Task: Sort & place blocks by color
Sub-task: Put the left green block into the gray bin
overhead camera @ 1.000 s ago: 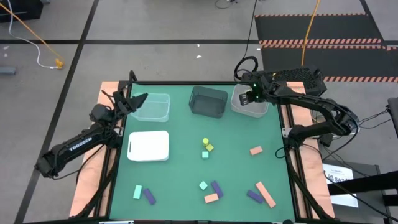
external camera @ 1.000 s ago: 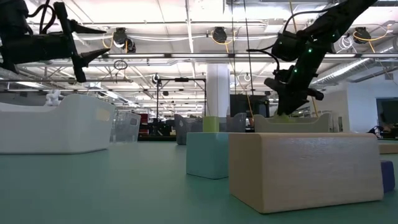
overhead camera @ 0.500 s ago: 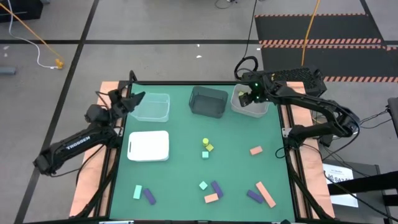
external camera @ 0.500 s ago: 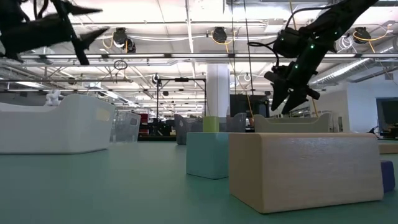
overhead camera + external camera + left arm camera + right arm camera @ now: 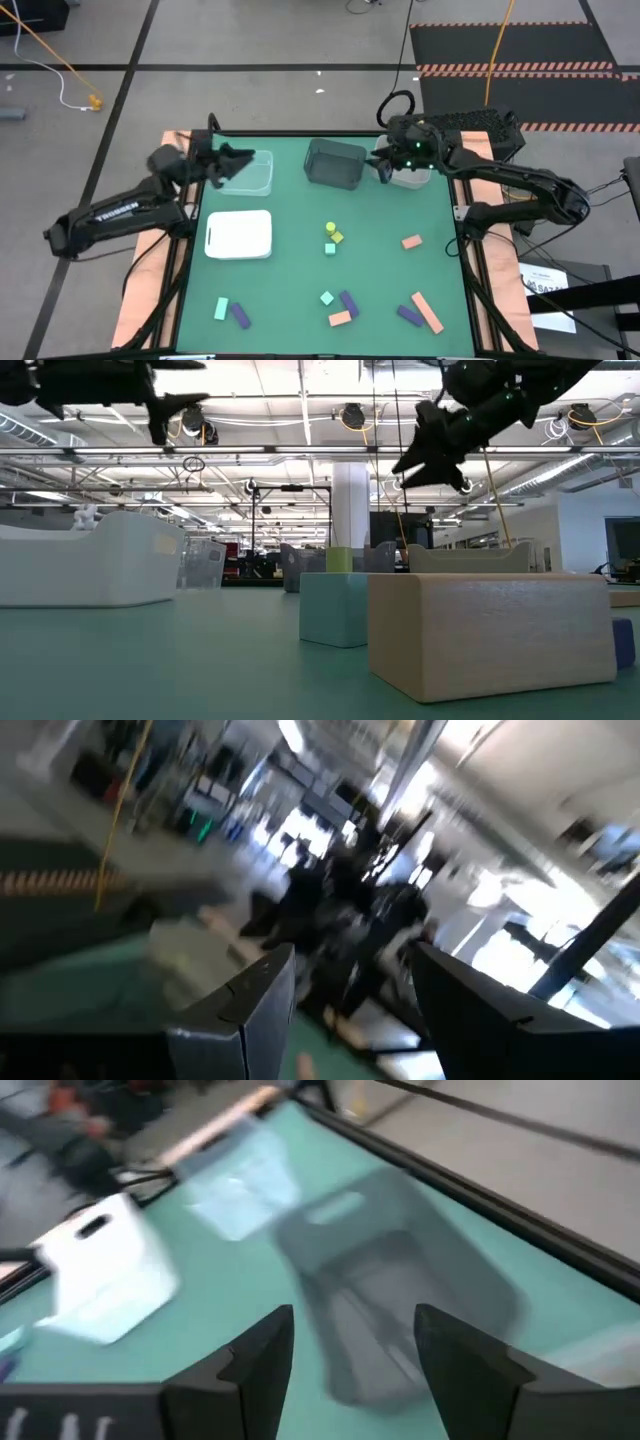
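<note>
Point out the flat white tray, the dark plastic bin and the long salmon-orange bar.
flat white tray [image 5: 239,234], high view, on the middle of its top face.
dark plastic bin [image 5: 334,162], high view, on its inner floor.
long salmon-orange bar [image 5: 427,312], high view, on the middle of its top face.

Three bins in a row along the table's [image 5: 300,300] top edge: clear bin [image 5: 247,173] left, dark bin [image 5: 334,163] middle, third bin [image 5: 408,176] right. White tray [image 5: 239,234] below the clear bin. Blocks [image 5: 331,237] at frame centre; more scattered along the bottom, left to right.
</note>
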You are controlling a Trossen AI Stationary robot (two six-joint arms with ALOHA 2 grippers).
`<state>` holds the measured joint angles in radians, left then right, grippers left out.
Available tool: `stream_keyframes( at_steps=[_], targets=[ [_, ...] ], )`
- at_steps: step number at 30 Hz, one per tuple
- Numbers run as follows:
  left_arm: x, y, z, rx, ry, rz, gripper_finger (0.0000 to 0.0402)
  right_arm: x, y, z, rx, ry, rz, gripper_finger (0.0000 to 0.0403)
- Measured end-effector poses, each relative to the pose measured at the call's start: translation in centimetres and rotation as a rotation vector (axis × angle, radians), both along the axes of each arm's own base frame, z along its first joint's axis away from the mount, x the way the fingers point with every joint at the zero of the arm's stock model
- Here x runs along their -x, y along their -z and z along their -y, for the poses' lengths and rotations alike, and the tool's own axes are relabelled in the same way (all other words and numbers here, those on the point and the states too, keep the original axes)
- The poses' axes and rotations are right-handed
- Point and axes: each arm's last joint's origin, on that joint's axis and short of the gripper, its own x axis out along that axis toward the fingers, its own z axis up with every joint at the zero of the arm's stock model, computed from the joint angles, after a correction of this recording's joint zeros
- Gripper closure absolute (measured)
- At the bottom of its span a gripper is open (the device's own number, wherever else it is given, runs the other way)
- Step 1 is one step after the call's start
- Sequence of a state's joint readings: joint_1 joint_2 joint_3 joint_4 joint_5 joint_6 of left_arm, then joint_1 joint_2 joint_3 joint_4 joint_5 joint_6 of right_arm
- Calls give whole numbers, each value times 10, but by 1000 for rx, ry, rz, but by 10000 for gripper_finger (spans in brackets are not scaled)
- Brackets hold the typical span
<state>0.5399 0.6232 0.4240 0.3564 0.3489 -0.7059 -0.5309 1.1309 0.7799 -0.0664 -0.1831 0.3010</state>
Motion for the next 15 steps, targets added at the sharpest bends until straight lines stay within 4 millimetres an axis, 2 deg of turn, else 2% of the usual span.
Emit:
stream_keyframes(
  at_steps=[8, 15],
  targets=[
    [-52, 11, -4, -24, 113, -221, 199, -14, 0, -27, 27, -89, -10, 182],
    [-85, 14, 8, -126, 231, -390, 199, -32, 12, -42, 107, -223, -52, 166]
  ],
)
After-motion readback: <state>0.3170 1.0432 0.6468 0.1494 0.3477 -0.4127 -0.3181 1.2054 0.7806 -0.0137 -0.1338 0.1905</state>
